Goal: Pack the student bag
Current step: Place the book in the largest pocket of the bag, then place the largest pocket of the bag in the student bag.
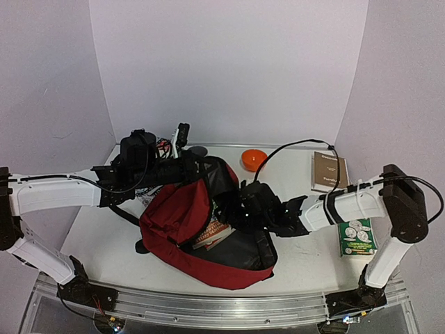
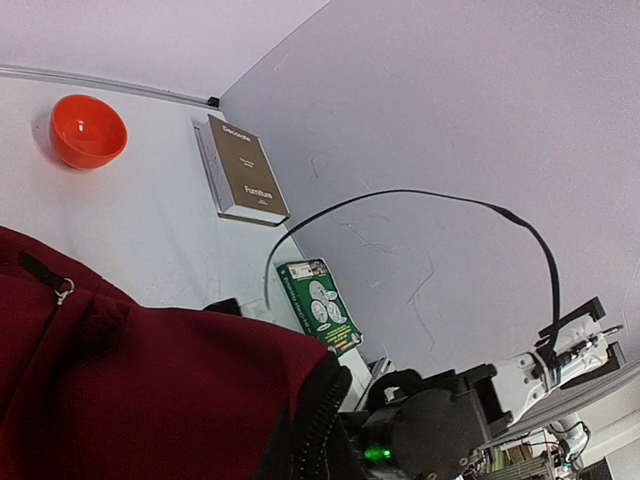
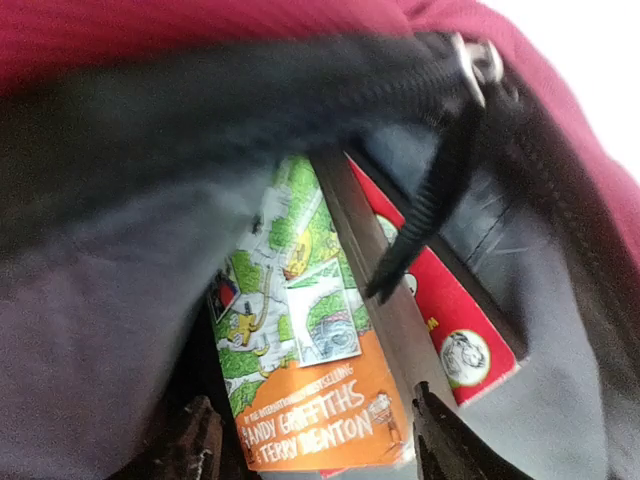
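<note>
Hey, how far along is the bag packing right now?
Done: an orange book and a red book sit inside the student bag. In hand: the right gripper is open at its mouth. To do: brown book and green book lie outside; bag unzipped.

My white-and-black left arm (image 1: 55,191) reaches across from the left w/ wrist roughly level. The left pincer (image 1: 197,169) is covered, so I can't tell its jaw state. White-and-black right arm (image 1: 351,203) folds inward at the elbow & the right pincer (image 3: 315,445) has its dark fingers (image 3: 192,448) spread wide.
</note>
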